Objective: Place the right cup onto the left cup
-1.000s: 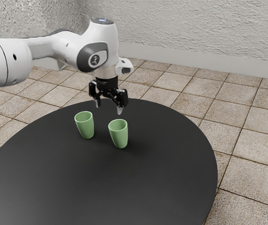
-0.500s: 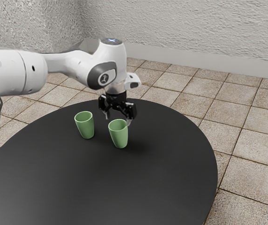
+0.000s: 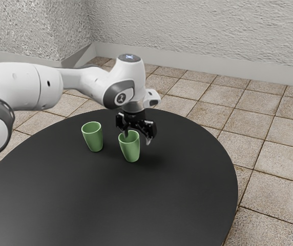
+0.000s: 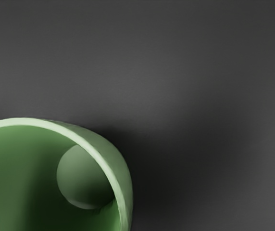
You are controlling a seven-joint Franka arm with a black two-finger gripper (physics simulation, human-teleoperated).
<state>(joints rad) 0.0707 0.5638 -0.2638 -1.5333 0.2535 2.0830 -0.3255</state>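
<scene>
The gripper (image 3: 138, 137) hangs, fingers spread, by the rim of the right cup (image 3: 130, 150), at the exterior view's right. The left cup (image 3: 93, 138) stands apart. Gripping, lifting and stacking seem yet to do.

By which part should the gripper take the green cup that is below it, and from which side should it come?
I'd pinch one wall of the cup at its rim, coming from above with one finger inside, one outside. It stands upright, mouth open upward, and its wall looks thin. The gripper has its fingers apart.
</scene>
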